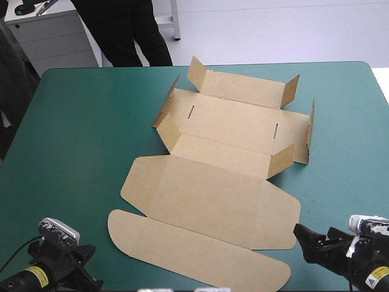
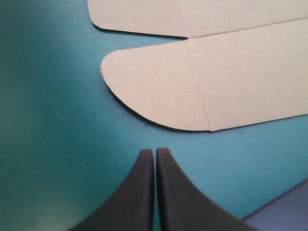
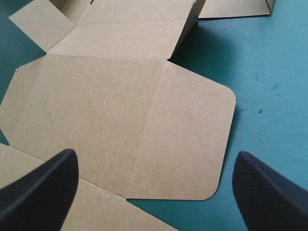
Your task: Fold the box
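Note:
The brown box (image 1: pixel 219 182) lies mostly flat in the middle of the teal-green table; its far panels' walls and small flaps stand partly raised, and the lid and long front flap lie flat toward me. At the near left corner my left gripper (image 2: pixel 155 153) is shut and empty, its tips a short way off the rounded end of the front flap (image 2: pixel 192 91). My right gripper (image 3: pixel 154 166) stands open at the near right corner, well above the table by the lid's rounded side flap (image 3: pixel 187 134), holding nothing. Only the arms' wrists show in the high view.
The table's near edge (image 2: pixel 284 207) shows just beside my left gripper. Bare teal-green cover (image 1: pixel 79 134) stretches to the left of the box, and a narrower strip (image 1: pixel 346 164) to its right.

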`<control>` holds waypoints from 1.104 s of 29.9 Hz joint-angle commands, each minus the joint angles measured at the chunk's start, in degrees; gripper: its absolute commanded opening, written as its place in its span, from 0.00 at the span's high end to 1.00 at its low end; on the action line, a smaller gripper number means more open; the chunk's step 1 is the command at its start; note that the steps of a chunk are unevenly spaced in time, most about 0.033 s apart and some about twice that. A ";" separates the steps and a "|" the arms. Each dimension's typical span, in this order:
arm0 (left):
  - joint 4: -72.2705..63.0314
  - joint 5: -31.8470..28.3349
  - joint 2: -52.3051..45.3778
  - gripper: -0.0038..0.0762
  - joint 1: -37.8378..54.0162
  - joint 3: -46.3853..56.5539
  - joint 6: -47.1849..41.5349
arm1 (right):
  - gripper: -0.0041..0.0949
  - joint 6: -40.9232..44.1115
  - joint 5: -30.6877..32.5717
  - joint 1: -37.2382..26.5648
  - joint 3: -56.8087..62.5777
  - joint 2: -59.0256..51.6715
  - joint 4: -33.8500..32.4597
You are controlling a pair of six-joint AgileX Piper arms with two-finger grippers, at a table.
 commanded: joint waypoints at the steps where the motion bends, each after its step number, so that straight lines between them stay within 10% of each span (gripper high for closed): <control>1: -0.81 -2.81 0.62 0.96 -0.17 -1.89 -0.10 | 0.15 -0.03 -2.60 -0.06 -4.64 4.95 0.28; 24: -0.81 -2.81 0.62 0.96 -0.17 -1.89 -0.20 | 0.15 1.85 6.73 -0.33 -37.51 54.31 -6.72; 33: -0.81 -2.81 0.62 0.96 -0.17 -1.89 -0.20 | 0.16 -3.44 11.02 -10.46 -42.51 65.42 3.58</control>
